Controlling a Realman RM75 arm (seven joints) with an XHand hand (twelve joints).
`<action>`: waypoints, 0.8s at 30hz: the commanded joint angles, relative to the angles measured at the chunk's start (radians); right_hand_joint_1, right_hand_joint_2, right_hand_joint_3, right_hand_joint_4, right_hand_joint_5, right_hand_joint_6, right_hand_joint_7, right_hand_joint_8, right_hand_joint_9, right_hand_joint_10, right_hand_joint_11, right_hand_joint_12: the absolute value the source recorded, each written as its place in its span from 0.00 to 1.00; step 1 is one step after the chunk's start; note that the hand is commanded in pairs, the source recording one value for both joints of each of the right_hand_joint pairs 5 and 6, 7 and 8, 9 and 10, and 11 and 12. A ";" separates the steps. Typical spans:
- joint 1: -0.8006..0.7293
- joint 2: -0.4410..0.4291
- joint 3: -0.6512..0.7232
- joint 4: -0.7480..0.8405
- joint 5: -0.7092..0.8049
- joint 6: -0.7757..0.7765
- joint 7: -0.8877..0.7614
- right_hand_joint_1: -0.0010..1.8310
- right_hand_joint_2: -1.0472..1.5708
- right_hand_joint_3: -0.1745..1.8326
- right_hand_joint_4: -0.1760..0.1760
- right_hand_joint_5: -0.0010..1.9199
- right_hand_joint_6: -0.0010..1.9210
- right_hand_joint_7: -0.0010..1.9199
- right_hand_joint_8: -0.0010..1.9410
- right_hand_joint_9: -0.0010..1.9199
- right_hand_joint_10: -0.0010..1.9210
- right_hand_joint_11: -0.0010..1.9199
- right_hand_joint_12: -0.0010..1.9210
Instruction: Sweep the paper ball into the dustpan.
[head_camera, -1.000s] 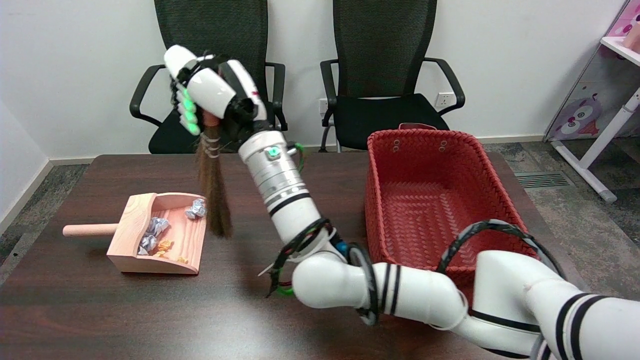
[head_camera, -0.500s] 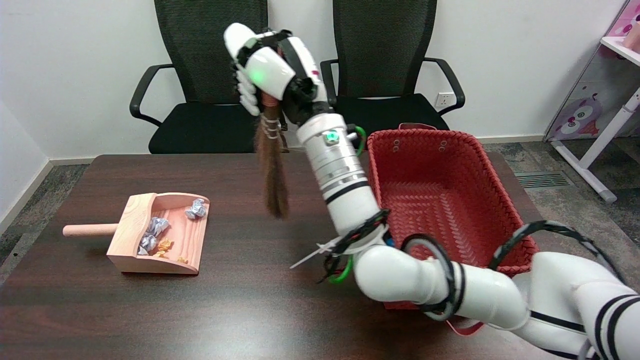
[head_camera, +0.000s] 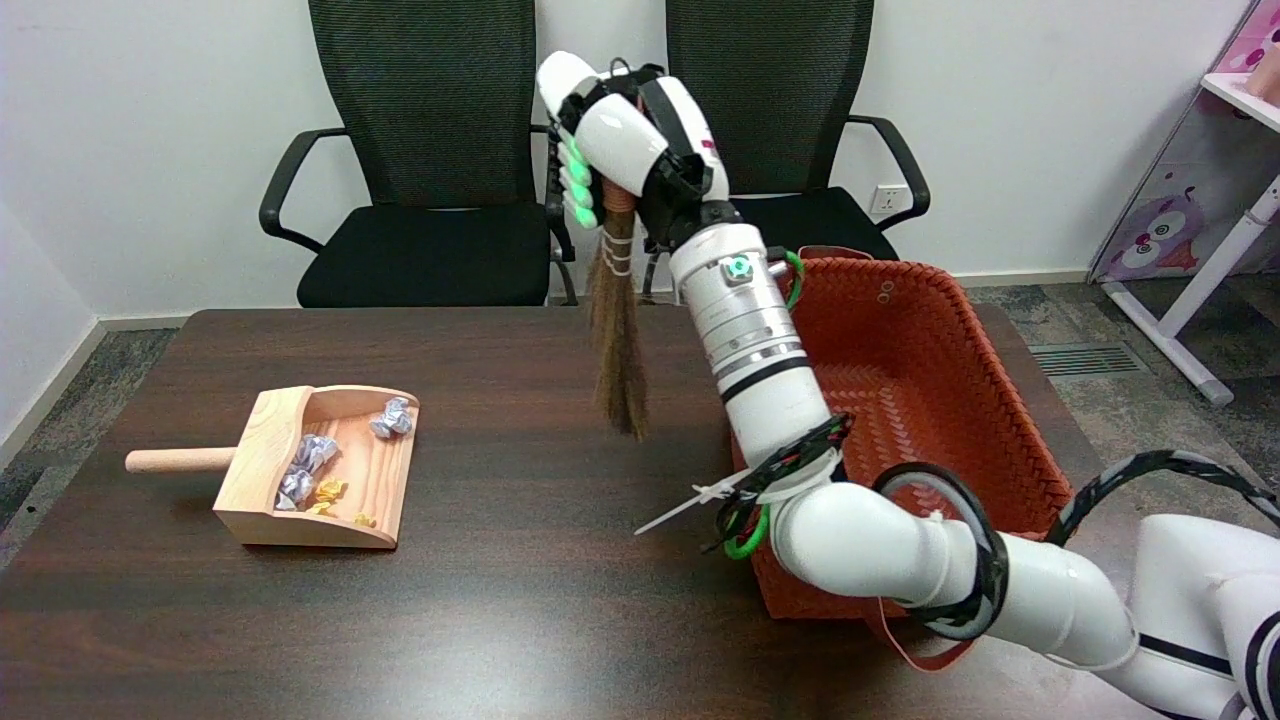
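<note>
A wooden dustpan lies at the table's left, its handle pointing left. Inside it sit crumpled grey paper balls and small yellow scraps. My right hand is raised high over the table's far middle and grips the top of a small brown broom. The bristles hang down in the air, well right of the dustpan and just left of the red basket. The broom's handle is hidden inside the hand.
A red woven basket stands at the right, partly behind my right arm. Two black office chairs stand behind the table. A white shelf frame is at the far right.
My right hand has carried the broom to the right, away from the dustpan and toward the basket. The dustpan and its paper balls have stayed put.
</note>
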 joint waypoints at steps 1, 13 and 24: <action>-0.046 0.069 0.058 -0.047 0.042 0.003 -0.053 0.50 1.00 0.98 0.89 1.00 1.00 1.00 0.99 1.00 1.00 1.00 1.00; -0.018 0.072 0.045 -0.038 0.042 0.001 -0.047 0.51 1.00 0.99 0.88 1.00 1.00 1.00 0.99 1.00 1.00 1.00 1.00; 0.006 0.070 0.078 -0.020 0.059 0.002 -0.044 0.49 1.00 1.00 0.87 1.00 1.00 1.00 0.99 1.00 1.00 1.00 1.00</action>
